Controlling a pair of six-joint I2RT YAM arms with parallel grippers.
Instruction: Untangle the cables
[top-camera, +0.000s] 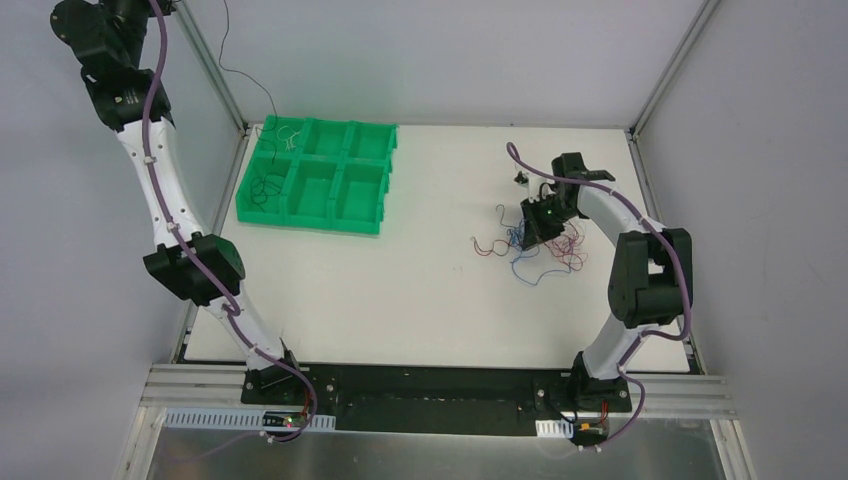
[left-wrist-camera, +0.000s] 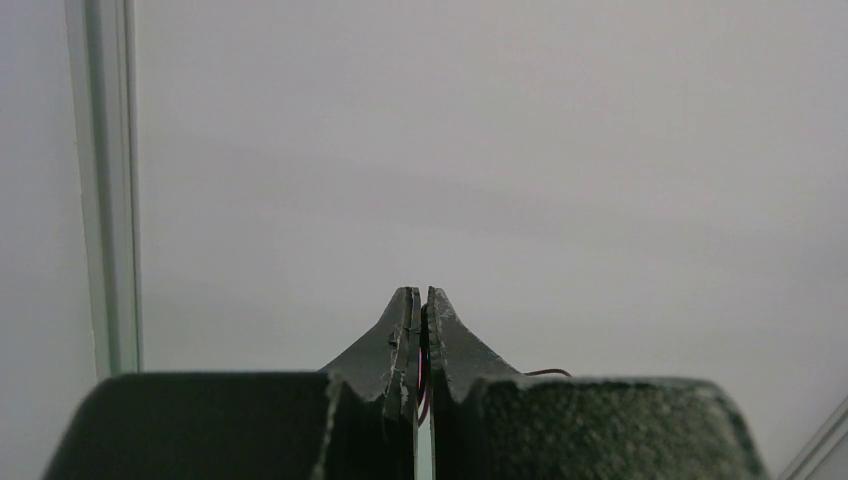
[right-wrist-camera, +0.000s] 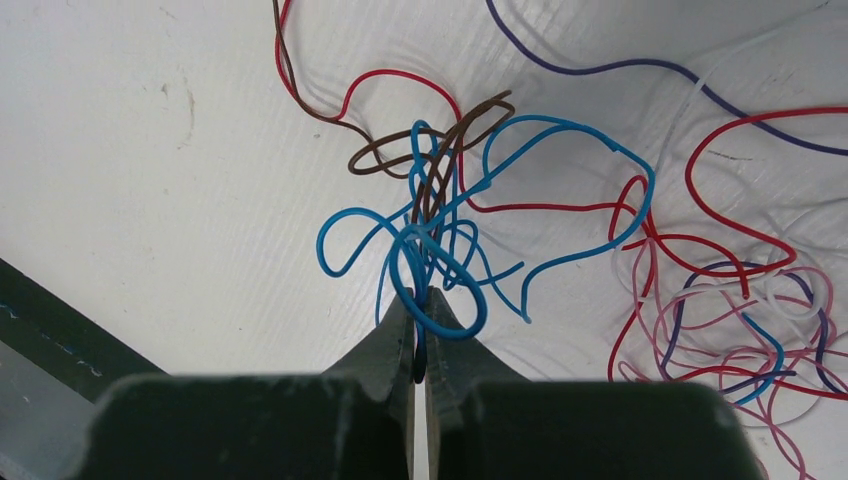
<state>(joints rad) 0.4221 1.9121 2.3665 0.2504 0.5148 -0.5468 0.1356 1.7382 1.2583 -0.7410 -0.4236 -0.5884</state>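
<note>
The tangled cables (top-camera: 540, 248) lie on the white table at the right. My right gripper (top-camera: 530, 230) is down on the tangle. In the right wrist view my right gripper (right-wrist-camera: 421, 300) is shut on a loop of a blue cable (right-wrist-camera: 560, 130), which is knotted with a brown cable (right-wrist-camera: 440, 150) and a red cable (right-wrist-camera: 700, 170). The left arm is raised high at the top left. My left gripper (left-wrist-camera: 421, 292) is shut on a thin dark red cable (left-wrist-camera: 548, 372). A thin dark cable (top-camera: 228, 60) hangs from the top of the view towards the bin.
A green bin (top-camera: 390, 150) with six compartments stands at the back left of the table, with thin wires in its left compartments. More purple (right-wrist-camera: 600, 68) and pink-white cables (right-wrist-camera: 760, 330) lie to the right of the blue knot. Metal frame posts stand at the back corners.
</note>
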